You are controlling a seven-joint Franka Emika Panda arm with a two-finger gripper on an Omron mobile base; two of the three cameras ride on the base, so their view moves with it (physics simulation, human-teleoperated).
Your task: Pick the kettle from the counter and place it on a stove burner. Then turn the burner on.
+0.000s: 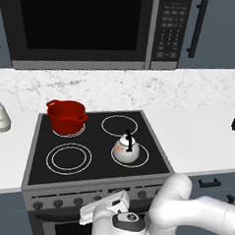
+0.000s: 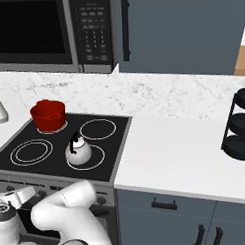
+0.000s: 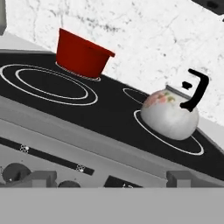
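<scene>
The kettle already sat on the front-right burner, right of the red pot. The hand, fingers spread and empty, hung low before the knobs. Best pick that burner's own knob, then close squarely before turning.

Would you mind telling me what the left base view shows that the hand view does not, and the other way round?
Left base view alone: the microwave above the cooktop, a white bottle on the counter to the left, and all four burner rings from above.

Hand view alone: the stove's front panel close up, with a knob and the open gripper just before it.

Both: the kettle standing on the front right stove burner, the red pot on the back left ring, and the marble backsplash.
</scene>
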